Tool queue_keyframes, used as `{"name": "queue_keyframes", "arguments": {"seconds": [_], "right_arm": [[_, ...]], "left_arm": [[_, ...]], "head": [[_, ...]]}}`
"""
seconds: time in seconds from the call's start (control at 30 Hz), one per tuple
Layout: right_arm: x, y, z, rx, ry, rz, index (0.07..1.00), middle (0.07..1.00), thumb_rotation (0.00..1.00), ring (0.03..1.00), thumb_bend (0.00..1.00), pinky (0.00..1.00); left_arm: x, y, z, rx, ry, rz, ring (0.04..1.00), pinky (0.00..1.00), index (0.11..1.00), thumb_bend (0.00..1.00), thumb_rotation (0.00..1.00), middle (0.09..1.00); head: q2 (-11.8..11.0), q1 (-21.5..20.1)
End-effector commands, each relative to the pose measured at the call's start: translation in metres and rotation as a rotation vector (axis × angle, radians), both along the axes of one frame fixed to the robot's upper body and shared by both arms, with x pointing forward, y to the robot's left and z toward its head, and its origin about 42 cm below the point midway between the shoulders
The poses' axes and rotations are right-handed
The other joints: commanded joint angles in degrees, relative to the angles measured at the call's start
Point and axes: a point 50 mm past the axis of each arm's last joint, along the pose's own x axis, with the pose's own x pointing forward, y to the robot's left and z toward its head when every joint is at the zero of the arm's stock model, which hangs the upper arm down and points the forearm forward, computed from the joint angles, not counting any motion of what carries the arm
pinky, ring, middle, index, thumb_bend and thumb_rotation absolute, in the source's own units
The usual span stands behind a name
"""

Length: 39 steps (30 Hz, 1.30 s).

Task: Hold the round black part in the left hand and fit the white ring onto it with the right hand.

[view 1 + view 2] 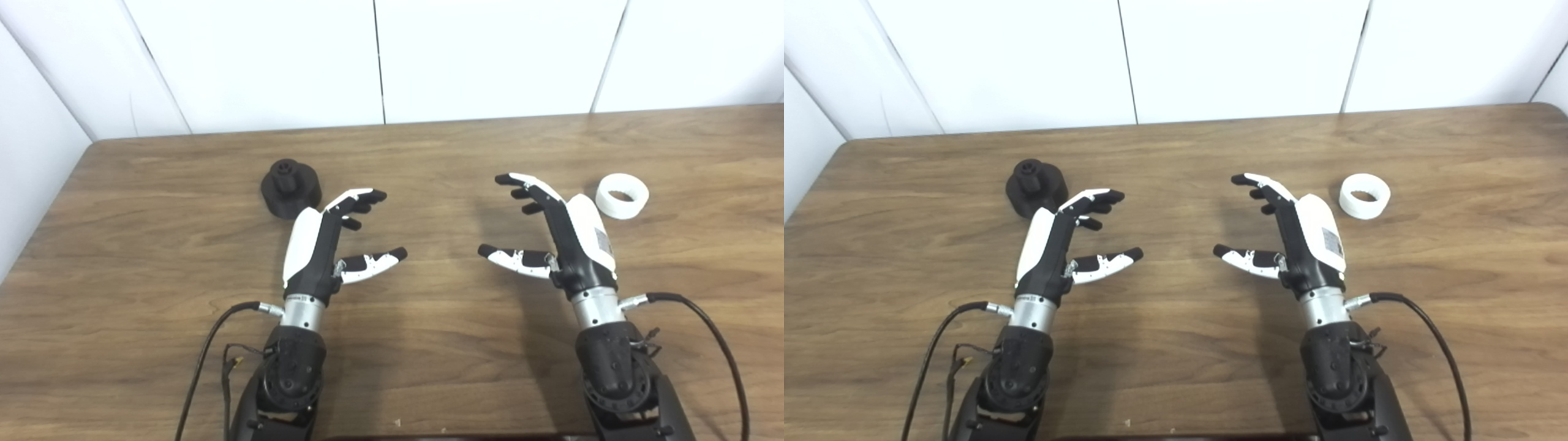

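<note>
The round black part (290,187) stands on the wooden table (429,343) at the left, with a raised hub on top. The white ring (622,195) lies flat on the table at the right. My left hand (331,236) is open and empty, just right of and nearer than the black part, apart from it. My right hand (554,229) is open and empty, just left of and nearer than the ring, apart from it. The two hands face each other with palms inward. Both things also show in the right eye view: part (1036,186), ring (1364,195).
White wall panels (380,61) stand behind the table's far edge. Black cables (704,318) run from both wrists along the table's near side. A dark edge (441,437) shows at the bottom middle.
</note>
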Motion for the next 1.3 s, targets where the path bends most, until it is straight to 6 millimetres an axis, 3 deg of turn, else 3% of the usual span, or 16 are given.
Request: {"name": "queue_keyframes", "arguments": {"seconds": [0.0, 0.53, 0.63, 0.8, 0.87, 1.07, 1.27], "right_arm": [[0.006, 0.005, 0.017, 0.012, -0.078, 0.015, 0.771, 0.814, 0.01, 0.759, 0.66, 0.66], [0.005, 0.003, 0.017, 0.007, -0.075, 0.018, 0.770, 0.813, 0.02, 0.761, 0.66, 0.67], [0.005, 0.001, 0.016, 0.011, -0.072, 0.017, 0.771, 0.815, 0.02, 0.766, 0.66, 0.67], [0.003, -0.012, 0.012, -0.014, -0.085, 0.010, 0.767, 0.807, 0.01, 0.749, 0.66, 0.65], [0.003, -0.018, 0.010, 0.002, -0.088, 0.013, 0.763, 0.806, 0.00, 0.748, 0.67, 0.64], [0.005, -0.028, 0.007, 0.006, -0.098, 0.006, 0.750, 0.791, 0.00, 0.727, 0.69, 0.60], [0.006, -0.031, 0.007, 0.000, -0.096, 0.007, 0.753, 0.794, 0.00, 0.732, 0.70, 0.61]], "left_arm": [[0.006, -0.001, 0.024, -0.008, -0.101, -0.007, 0.746, 0.64, 0.701, 0.73, 0.08, 0.765], [0.005, -0.003, 0.023, -0.002, -0.095, -0.005, 0.739, 0.63, 0.698, 0.73, 0.08, 0.761], [0.005, -0.006, 0.022, -0.002, -0.097, -0.006, 0.737, 0.63, 0.695, 0.73, 0.08, 0.758], [0.005, -0.021, 0.016, -0.012, -0.090, -0.023, 0.736, 0.63, 0.702, 0.72, 0.09, 0.775], [0.005, -0.027, 0.013, 0.018, -0.102, -0.015, 0.728, 0.62, 0.700, 0.73, 0.12, 0.768], [0.006, -0.037, 0.011, 0.014, -0.108, -0.008, 0.718, 0.61, 0.694, 0.72, 0.13, 0.758], [0.006, -0.036, 0.012, 0.027, -0.112, -0.007, 0.718, 0.62, 0.702, 0.71, 0.16, 0.761]], "head": [[0.09, 0.03], [0.40, 0.32], [-0.40, 3.14], [-3.00, 13.05], [-3.76, 15.06], [-4.27, 15.94], [-4.44, 15.58]]}}
